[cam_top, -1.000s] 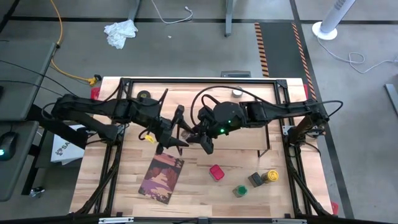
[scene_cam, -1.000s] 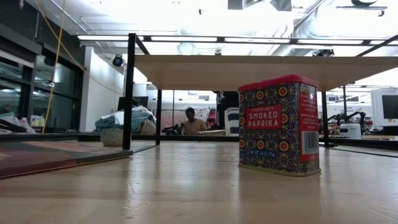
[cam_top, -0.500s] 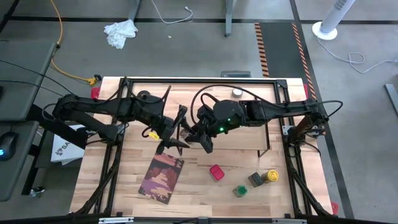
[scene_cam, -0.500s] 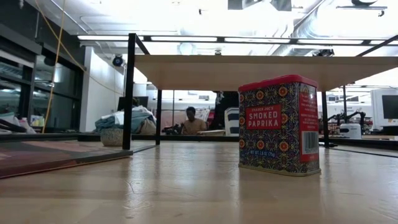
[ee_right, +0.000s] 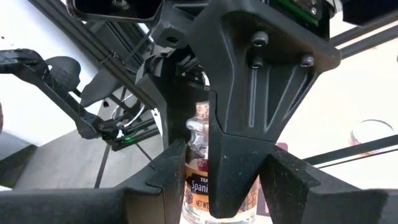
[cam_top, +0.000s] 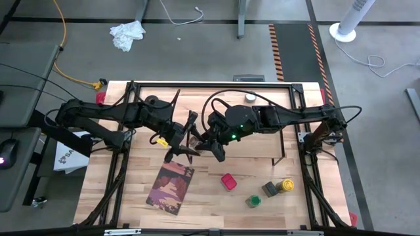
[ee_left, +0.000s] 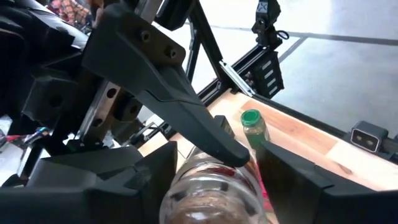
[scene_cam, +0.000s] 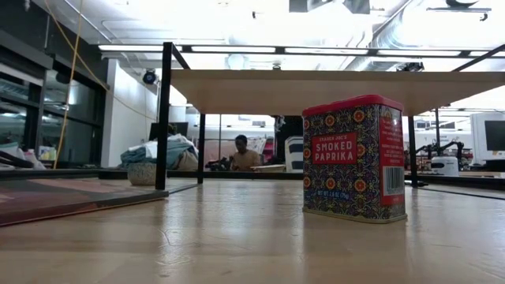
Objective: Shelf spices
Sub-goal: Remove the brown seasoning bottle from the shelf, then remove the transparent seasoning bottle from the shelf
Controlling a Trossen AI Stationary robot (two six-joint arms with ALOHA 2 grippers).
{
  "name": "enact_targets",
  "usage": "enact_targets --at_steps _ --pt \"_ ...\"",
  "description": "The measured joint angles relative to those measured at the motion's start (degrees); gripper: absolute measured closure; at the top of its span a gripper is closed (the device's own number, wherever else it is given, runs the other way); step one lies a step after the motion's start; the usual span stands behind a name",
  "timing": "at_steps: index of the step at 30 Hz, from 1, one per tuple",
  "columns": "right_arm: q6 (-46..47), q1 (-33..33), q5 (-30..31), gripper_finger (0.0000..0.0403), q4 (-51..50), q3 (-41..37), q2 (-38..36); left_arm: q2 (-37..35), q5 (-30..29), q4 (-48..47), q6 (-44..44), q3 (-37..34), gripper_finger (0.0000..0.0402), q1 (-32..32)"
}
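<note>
1. Carrying everything: wooden tabletop [cam_top: 131,196], with a brown-and-maroon book [cam_top: 170,188] lying flat.
2. Shelf [scene_cam: 316,91]: pale board on black wire legs; both arms meet above it.
3. Right gripper [cam_top: 213,147]: clamped on the clear glass jar [ee_right: 196,186], holding it aloft, seemingly for a handover.
4. Left gripper [cam_top: 190,141]: set around the same jar; whether it grips cannot be told.
5. Red tin [scene_cam: 353,158]: upright on the tabletop, unshelved. Label: "TRADER JOE'S SMOKED PAPRIKA".
6. Glass jar label: partly hidden, begins "Spani".
7. Green-topped jar [cam_top: 252,200], dark grey tin [cam_top: 269,189], yellow-topped jar [cam_top: 287,186]: clustered near the tin, awaiting shelving.
</note>
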Motion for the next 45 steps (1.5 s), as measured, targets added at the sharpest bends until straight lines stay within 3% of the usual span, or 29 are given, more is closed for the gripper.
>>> enact_targets --at_steps 3,5,7,9,12,16,19,21,28,33,37,40,42,45 --pt "-0.1 -0.1 -0.6 0.0247 -0.1 0.0 0.0 0.0 0.7 0.0 -0.1 0.0 0.0227 0.1" --pt "0.0 -0.3 -1.5 0.0262 -0.1 0.0 0.0 0.0 2.1 -0.3 -0.1 0.0 0.0229 0.4" --pt "0.6 -0.4 -2.5 0.0325 -0.8 0.0 -0.2 -0.1 2.0 -1.0 -0.3 -0.1 0.0234 0.3" --pt "1.0 -0.4 -1.8 0.0342 -1.1 0.0 -0.3 -0.1 2.0 -1.7 -1.1 -0.1 0.0235 0.4" --pt "1.1 -0.5 -2.4 0.0338 -1.1 0.0 -0.2 -0.1 1.8 -2.8 -2.5 -0.1 0.0237 0.6" --pt "2.2 -0.8 -2.8 0.0300 -0.3 0.0 -0.1 -0.5 2.0 -3.1 -4.5 0.0 0.0262 0.6" --pt "2.2 -1.4 -3.5 0.0276 1.0 0.0 -0.3 -1.6 1.4 -4.0 -5.6 0.0 0.0364 1.0" --pt "1.3 -1.7 -3.2 0.0269 2.0 0.1 -1.0 -2.3 0.8 -5.3 -6.1 -0.2 0.0396 1.5" --pt "0.5 -3.1 4.1 0.0267 -2.6 0.1 -1.4 -2.7 -1.4 -13.8 -6.3 -2.5 0.0400 4.4" --pt "4.5 -2.7 11.6 0.0267 -18.5 0.1 -1.0 -3.4 3.7 -20.4 -17.8 -13.6 0.0400 0.3" --pt "6.1 -0.5 18.4 0.0267 -34.1 -2.1 0.2 -4.2 3.2 -15.1 -29.7 -27.9 0.0400 -8.5" --pt "9.4 0.5 20.0 0.0274 -35.0 -6.5 0.2 -6.0 4.8 -0.5 -43.8 -36.9 0.0400 -14.9" --pt "11.6 1.0 18.1 0.0282 -33.1 -9.2 0.3 -7.5 3.9 4.3 -50.3 -40.2 0.0401 -18.1" --pt "12.5 3.2 13.8 0.0291 -25.5 -12.5 0.3 -10.0 -2.7 6.3 -53.7 -39.8 0.0401 -19.7"
